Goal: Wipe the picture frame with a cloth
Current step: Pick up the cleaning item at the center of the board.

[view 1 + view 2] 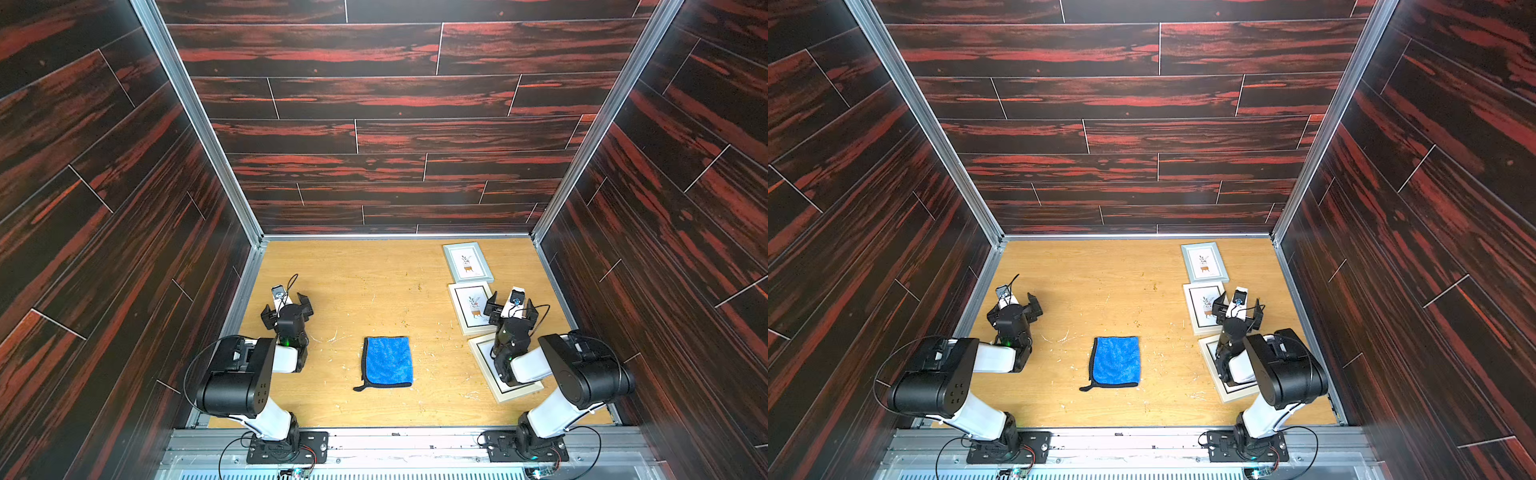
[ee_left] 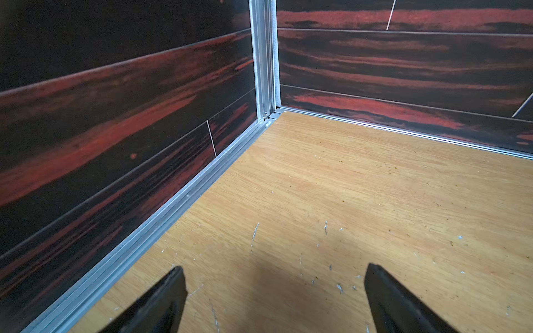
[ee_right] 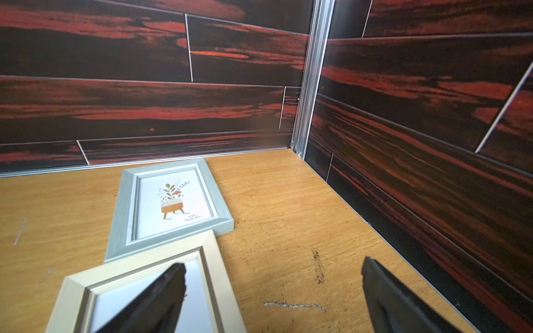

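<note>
Tabletop [image 1: 374, 282] of pale wood grain carries everything. A large cream rectangular picture frame [image 1: 505, 392] lies behind the right tool [image 3: 273, 262]. The bright blue fluffy microfibre cloth [image 1: 388, 361] with black edging lies flat between the two tools and behind them, touching neither. A smaller cream picture frame [image 1: 468, 307] lies under one finger of the right tool; a grey-blue picture frame [image 3: 170, 207] lies just ahead of it. The left tool [image 2: 274, 268] and right tool both gape wide, holding nothing.

White arms [image 1: 284, 358], bulky black joints [image 1: 237, 382]
</note>
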